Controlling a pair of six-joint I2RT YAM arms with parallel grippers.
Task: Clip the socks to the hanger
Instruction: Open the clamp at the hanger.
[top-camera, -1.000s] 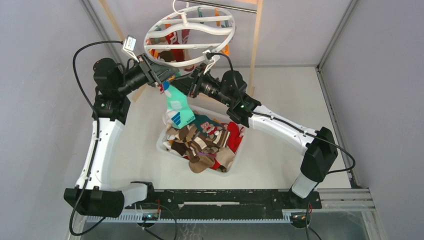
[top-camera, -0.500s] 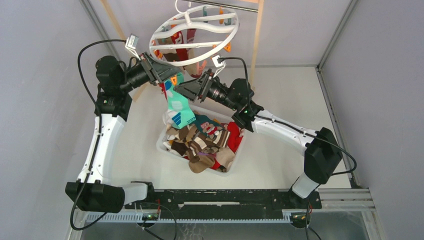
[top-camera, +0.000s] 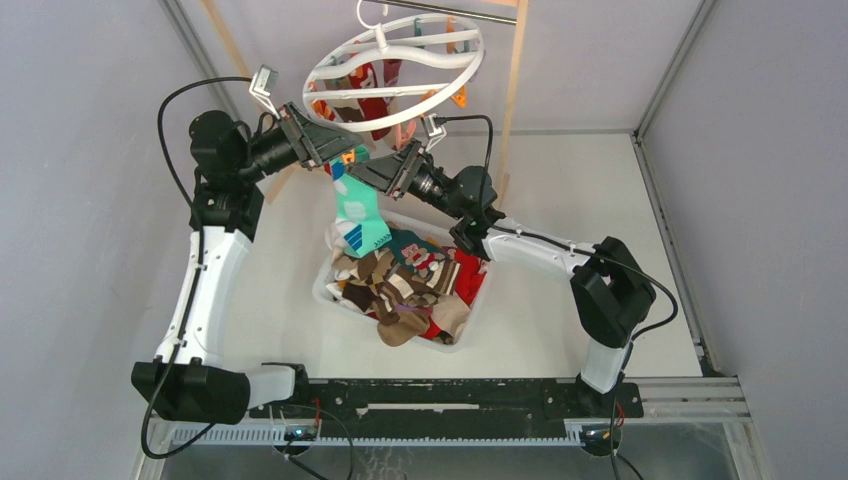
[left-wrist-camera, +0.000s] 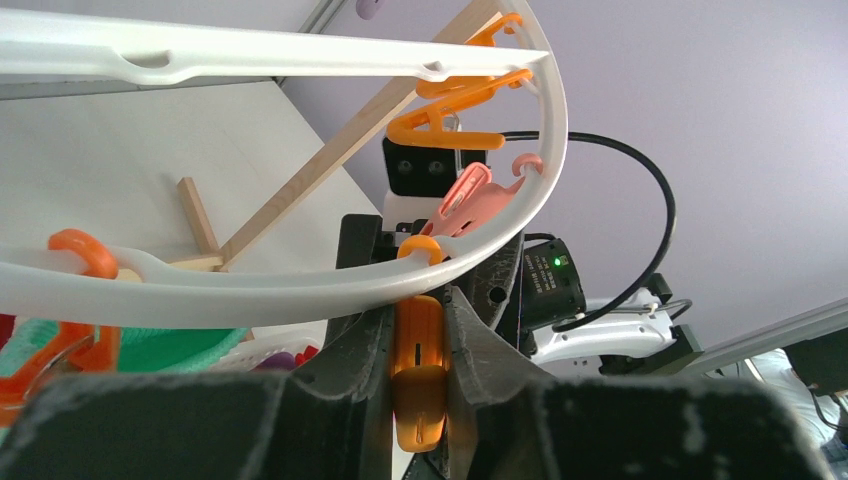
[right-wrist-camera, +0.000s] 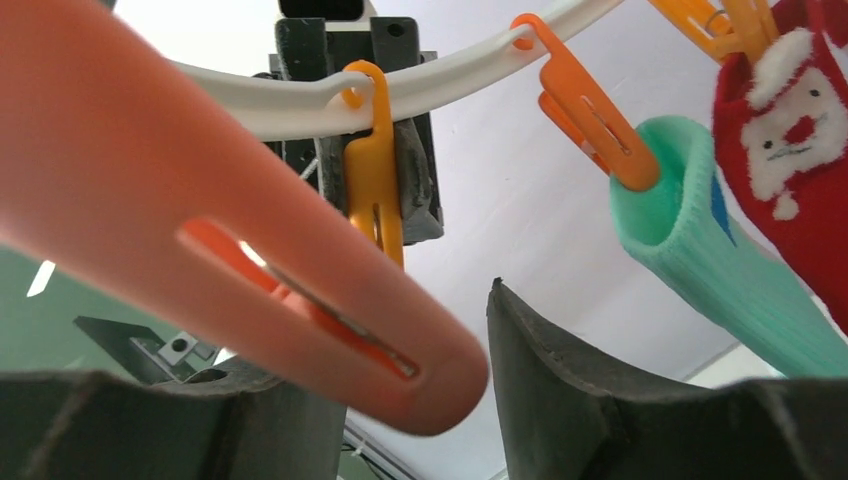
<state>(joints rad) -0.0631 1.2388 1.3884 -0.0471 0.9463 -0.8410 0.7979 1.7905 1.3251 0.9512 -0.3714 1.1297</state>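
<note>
I am clamping my left gripper (left-wrist-camera: 420, 340) on an orange peg (left-wrist-camera: 418, 385) that is hanging from the rim of the hanger (left-wrist-camera: 250, 290). Both fingers are pressing on its sides, just under the white ring.

My right gripper (right-wrist-camera: 400, 400) is reaching up from the opposite side, facing the left one, with its jaws standing apart. A pink peg (right-wrist-camera: 230, 230) is lying between them. It is sitting close to one finger, though I cannot tell whether it is touching it. The other finger (right-wrist-camera: 570, 390) is standing clear of the peg.

The hanger is hanging tilted, beside a wooden pole (top-camera: 515, 80). A mint sock (top-camera: 358, 215) is dangling from a second peg (right-wrist-camera: 600, 120), also orange, on the rim just beside my left gripper. Its toe is hanging over the far edge of the tub (top-camera: 320, 290). A red sock (right-wrist-camera: 790, 150) with a Santa face is hanging next to the mint one.

More socks (top-camera: 405, 285) are lying heaped in the tub, brown, tan, red and white mixed together, below both grippers.
</note>
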